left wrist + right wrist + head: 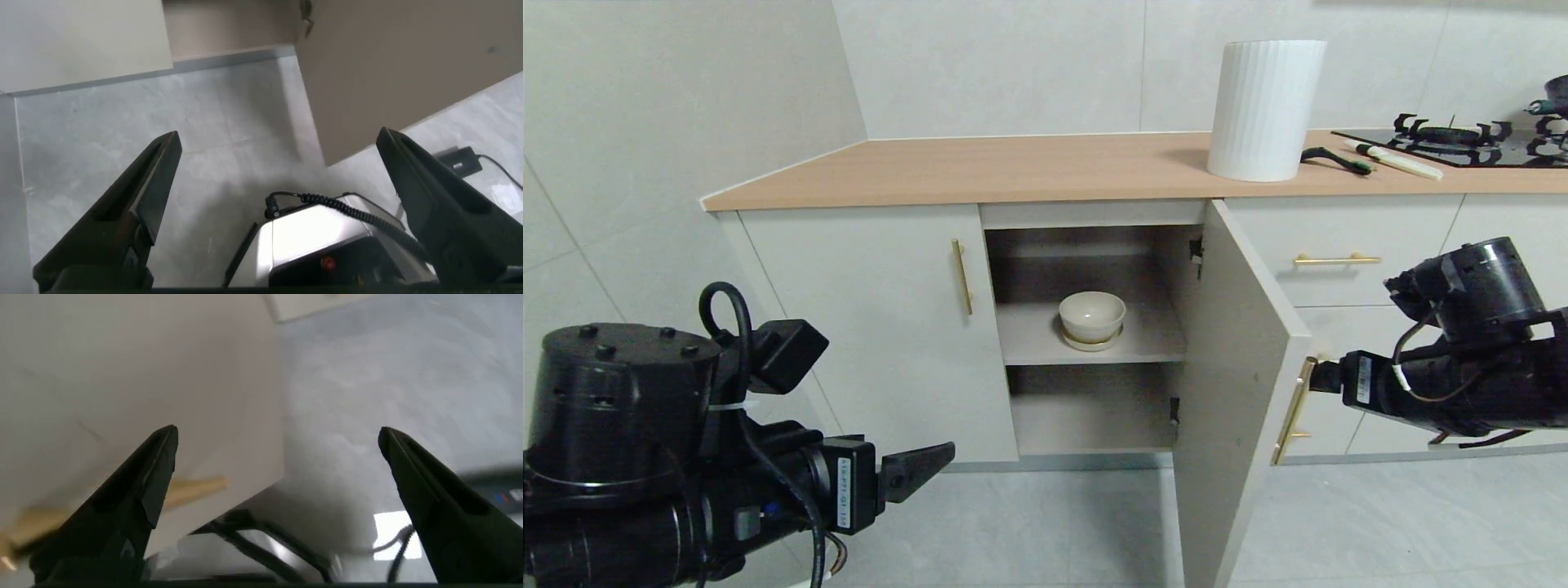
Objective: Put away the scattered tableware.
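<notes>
Head view: cream bowl (1092,314) sits on a saucer (1089,342) on the cabinet shelf (1153,336); probably glazed ceramic, rigid, slick and breakable, so pinch its rim. Left end effector (278,139) and right end effector (276,434) both gape, empty.

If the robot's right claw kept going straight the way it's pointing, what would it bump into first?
Most likely the open cabinet door, close to its gold handle: the right gripper, fingers spread, points at it from nearby. Exact depth is hard to judge.

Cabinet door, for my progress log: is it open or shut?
Open: the cabinet door stands outward, exposing the bowl on the shelf.
</notes>
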You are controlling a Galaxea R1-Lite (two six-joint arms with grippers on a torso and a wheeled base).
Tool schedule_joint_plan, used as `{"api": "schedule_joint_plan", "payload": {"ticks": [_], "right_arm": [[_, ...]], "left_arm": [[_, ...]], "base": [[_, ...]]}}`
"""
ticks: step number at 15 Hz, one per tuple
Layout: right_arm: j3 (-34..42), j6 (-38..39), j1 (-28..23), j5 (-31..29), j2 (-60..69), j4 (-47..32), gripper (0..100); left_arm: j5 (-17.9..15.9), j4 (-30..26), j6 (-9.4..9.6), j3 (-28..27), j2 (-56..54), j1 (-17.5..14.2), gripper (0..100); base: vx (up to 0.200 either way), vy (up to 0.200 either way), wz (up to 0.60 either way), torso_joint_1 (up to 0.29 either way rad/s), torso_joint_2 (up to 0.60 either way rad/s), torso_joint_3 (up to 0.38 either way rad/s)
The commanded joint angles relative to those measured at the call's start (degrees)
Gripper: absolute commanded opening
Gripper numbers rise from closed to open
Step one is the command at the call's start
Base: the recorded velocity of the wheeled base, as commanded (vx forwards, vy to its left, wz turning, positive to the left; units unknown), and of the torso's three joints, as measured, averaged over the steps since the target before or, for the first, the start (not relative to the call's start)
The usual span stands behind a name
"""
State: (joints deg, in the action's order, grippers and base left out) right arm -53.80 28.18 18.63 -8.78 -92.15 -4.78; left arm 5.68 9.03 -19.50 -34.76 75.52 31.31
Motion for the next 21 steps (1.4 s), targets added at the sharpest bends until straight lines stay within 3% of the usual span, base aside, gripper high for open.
{"api": "schedule_joint_plan", "payload": {"ticks": [1,9,17,21], "right_arm": [[-5.88,-0.15,3.78,0.16,-6.38,-0.32,100],[-17.83,-2.17,9.76,0.25,-19.21,-0.58,100],[-19.15,-1.29,10.11,4.73,-22.02,0.12,100],[-18.45,0.73,11.34,4.47,-25.27,6.45,100]], "left_arm": [[0.03,0.11,-0.01,-0.23,-0.11,-0.02,100],[1.35,0.2,-0.01,-0.4,0.42,-0.02,100],[3.37,1.16,0.08,-0.75,1.21,-0.02,100],[3.37,1.16,0.08,-0.75,2.0,-0.02,100]], "base": [[0.0,0.0,0.0,0.0,0.0,0.0],[0.0,0.0,0.0,0.0,0.0,0.0],[0.0,0.0,0.0,0.0,0.0,0.0],[0.0,0.0,0.0,0.0,0.0,0.0]]}}
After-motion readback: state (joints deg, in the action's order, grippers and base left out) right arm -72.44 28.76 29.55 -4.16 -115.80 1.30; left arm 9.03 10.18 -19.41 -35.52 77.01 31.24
